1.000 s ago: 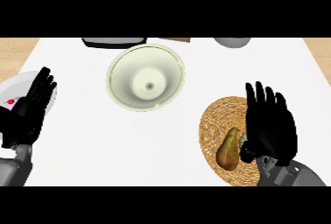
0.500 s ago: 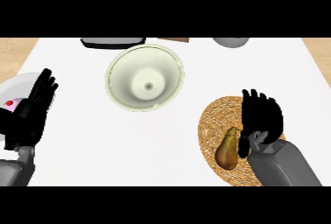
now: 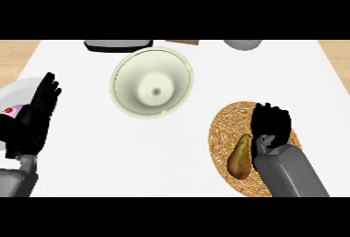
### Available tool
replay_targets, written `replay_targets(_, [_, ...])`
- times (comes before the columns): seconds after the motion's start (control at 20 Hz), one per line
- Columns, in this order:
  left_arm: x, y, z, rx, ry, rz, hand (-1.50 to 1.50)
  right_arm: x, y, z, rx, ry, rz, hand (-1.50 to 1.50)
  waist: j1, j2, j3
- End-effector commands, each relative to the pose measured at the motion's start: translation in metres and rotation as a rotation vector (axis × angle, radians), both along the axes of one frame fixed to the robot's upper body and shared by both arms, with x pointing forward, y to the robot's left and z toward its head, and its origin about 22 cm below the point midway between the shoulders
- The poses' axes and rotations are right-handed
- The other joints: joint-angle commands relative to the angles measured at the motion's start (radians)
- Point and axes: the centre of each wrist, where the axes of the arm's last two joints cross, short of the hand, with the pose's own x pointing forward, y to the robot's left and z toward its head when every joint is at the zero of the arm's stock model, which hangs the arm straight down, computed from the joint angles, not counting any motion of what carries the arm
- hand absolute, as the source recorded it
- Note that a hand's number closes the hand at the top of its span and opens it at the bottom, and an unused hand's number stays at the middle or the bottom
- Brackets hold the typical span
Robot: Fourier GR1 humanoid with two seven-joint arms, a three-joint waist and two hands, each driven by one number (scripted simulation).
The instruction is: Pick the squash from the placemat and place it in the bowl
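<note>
An olive-brown, pear-shaped squash (image 3: pixel 239 156) lies on a round woven placemat (image 3: pixel 224 127) at the right of the counter. My right hand (image 3: pixel 271 126) hangs over the mat just right of the squash, its fingers bent downward and its thumb toward the squash, with nothing held. A pale cream bowl (image 3: pixel 152 83) stands empty at the upper middle, well left of the mat. At the left edge my left hand (image 3: pixel 35 118) rests open with its fingers up.
A white plate (image 3: pixel 15 95) carrying something pink sits under my left hand at the left edge. A dark tray (image 3: pixel 117 45), a brown item (image 3: pixel 182 41) and a grey dish (image 3: pixel 242 44) line the far edge of the white counter.
My right hand has tipped forward and down over the placemat, and its fingers have gone from spread flat to bent beside the squash. The squash, bowl and left hand have stayed put.
</note>
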Motion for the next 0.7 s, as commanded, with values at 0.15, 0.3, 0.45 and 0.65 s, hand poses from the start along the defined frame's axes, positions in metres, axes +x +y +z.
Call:
replay_targets(0.15, [0.002, -0.005, -0.006, -0.013, 0.003, -0.003, 0.00, -0.003, 0.019, 0.000, -0.239, 0.012, -0.034, -1.50, -0.005, 0.000, 0.001])
replay_targets(0.3, [0.004, 0.007, 0.004, -0.006, -0.008, 0.003, 0.00, 0.001, 0.006, -0.017, -0.198, 0.014, -0.041, -1.50, -0.001, 0.001, 0.001])
replay_targets(0.45, [0.003, 0.003, -0.004, -0.009, 0.000, 0.014, 0.00, -0.022, 0.031, -0.011, -0.165, 0.058, -0.070, -1.50, -0.007, -0.001, 0.001])
replay_targets(0.65, [-0.003, 0.003, -0.011, -0.002, -0.003, 0.012, 0.00, -0.005, 0.008, -0.036, -0.193, 0.080, -0.096, -1.50, -0.001, 0.001, 0.001])
